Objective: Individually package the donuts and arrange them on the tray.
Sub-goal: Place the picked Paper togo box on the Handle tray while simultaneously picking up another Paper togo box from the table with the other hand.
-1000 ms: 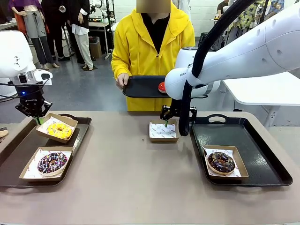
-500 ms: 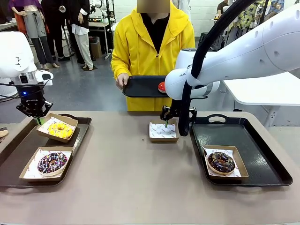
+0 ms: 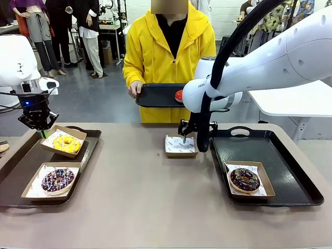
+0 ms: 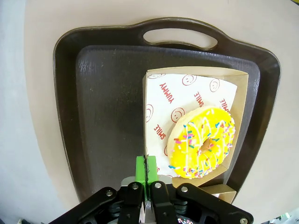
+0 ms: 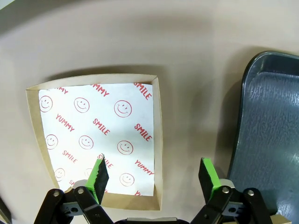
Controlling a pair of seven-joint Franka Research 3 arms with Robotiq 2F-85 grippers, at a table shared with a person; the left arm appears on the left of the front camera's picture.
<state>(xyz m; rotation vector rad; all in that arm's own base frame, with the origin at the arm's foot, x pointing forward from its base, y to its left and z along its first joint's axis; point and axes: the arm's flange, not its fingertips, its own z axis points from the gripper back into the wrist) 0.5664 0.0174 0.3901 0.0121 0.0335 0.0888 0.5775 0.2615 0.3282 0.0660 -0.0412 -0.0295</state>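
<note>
I see the yellow-iced sprinkled ring donut (image 4: 202,143) sitting in a paper-lined cardboard box (image 3: 63,140) at the far end of the dark tray on my left (image 3: 15,176), with the sprinkled chocolate donut (image 3: 57,179) boxed nearer me. The dark chocolate donut (image 3: 245,179) lies boxed on the right-hand black tray (image 3: 280,150). The glossy red donut (image 3: 179,96) rests on a tray the yellow-jacketed person (image 3: 168,46) holds. My left gripper (image 4: 145,167) pinches the yellow donut's box wall. My right gripper (image 5: 153,176) hangs spread over an empty smiley-paper box (image 5: 93,140) mid-table.
</note>
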